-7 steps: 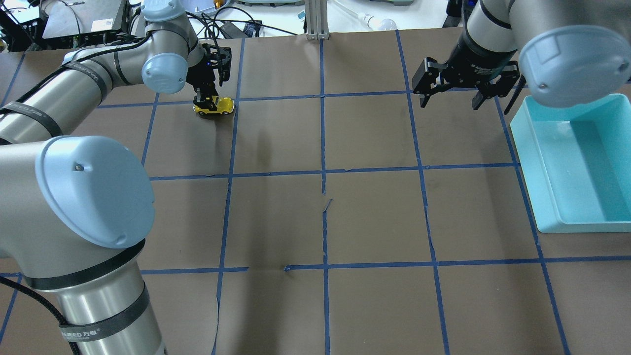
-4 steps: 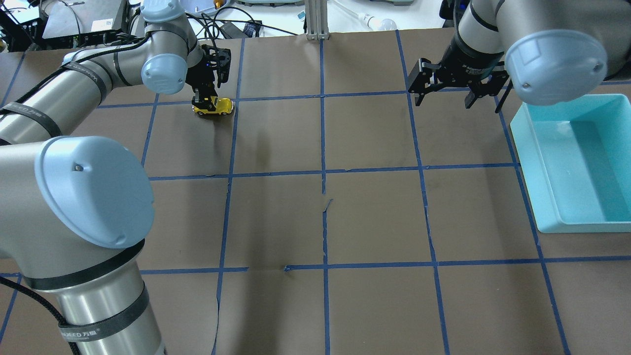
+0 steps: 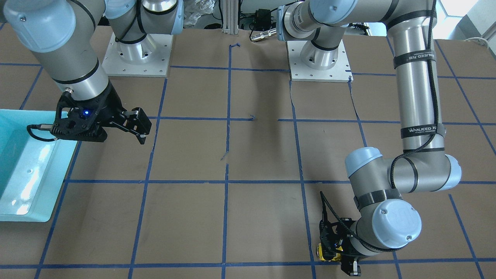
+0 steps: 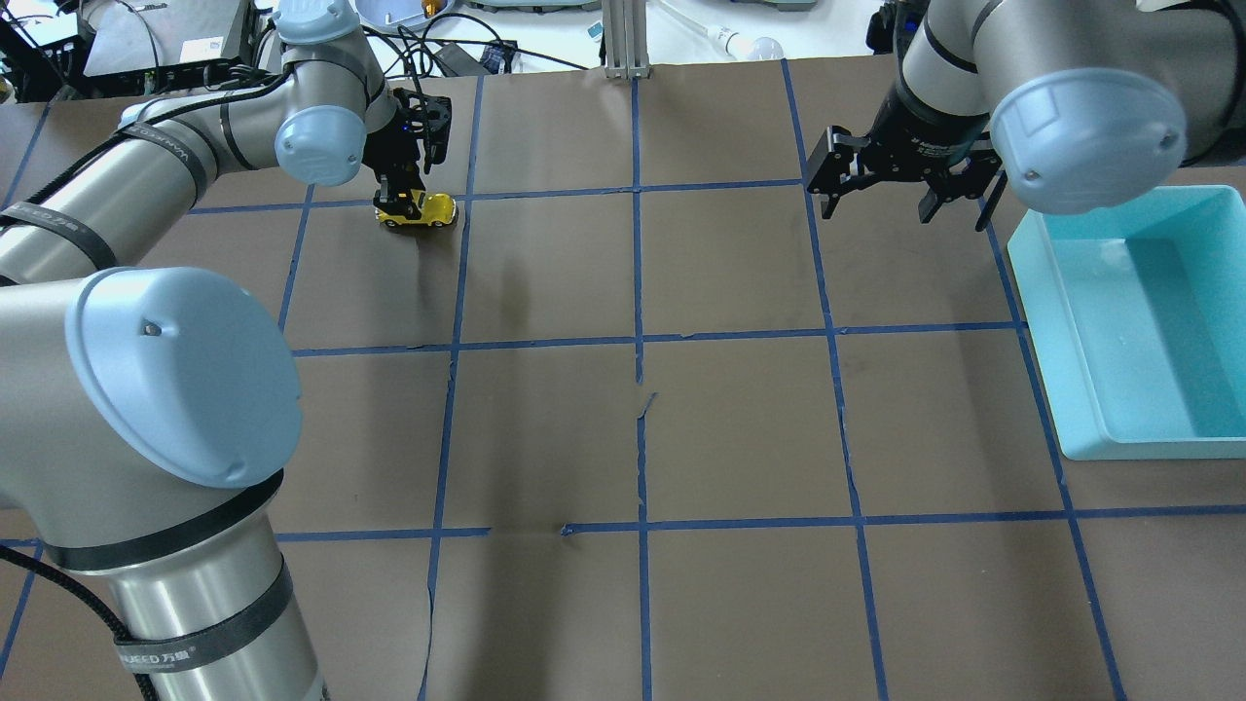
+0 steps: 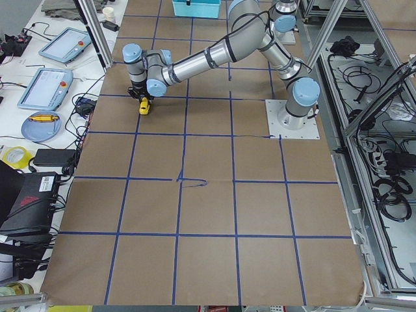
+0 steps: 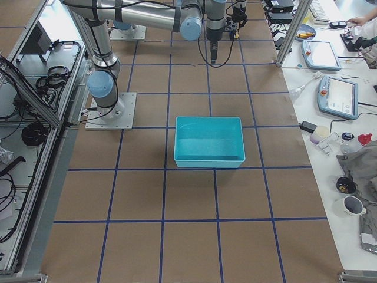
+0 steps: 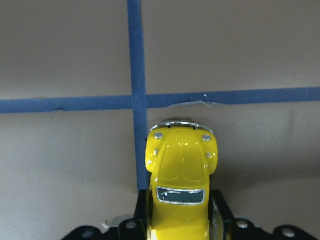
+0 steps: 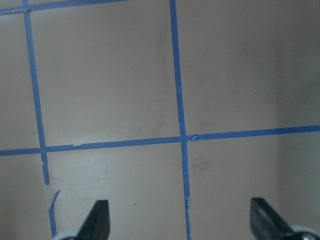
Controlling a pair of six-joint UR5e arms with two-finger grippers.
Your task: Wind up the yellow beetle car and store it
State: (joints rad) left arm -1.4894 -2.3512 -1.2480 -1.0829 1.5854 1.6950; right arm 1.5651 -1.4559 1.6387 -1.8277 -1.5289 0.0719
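Observation:
The yellow beetle car [image 4: 419, 209] sits on the brown table at the far left, on a blue tape crossing. My left gripper [image 4: 401, 198] is shut on its rear half; in the left wrist view the car [image 7: 182, 182] points away between the jaws. It also shows in the front view [image 3: 327, 254] and the left side view [image 5: 143, 107]. My right gripper [image 4: 881, 200] hangs open and empty above the table at the far right, next to the teal bin [image 4: 1207, 438]. Its fingertips [image 8: 97, 217] stand wide apart in the right wrist view.
The teal bin [image 3: 13, 217] is empty and stands on the table's right side, also seen in the right side view [image 6: 209, 158]. Blue tape lines grid the brown table [image 4: 740, 428]. Cables and equipment lie beyond the far edge.
My left gripper has held the car almost still. My right gripper has moved down a little, still open.

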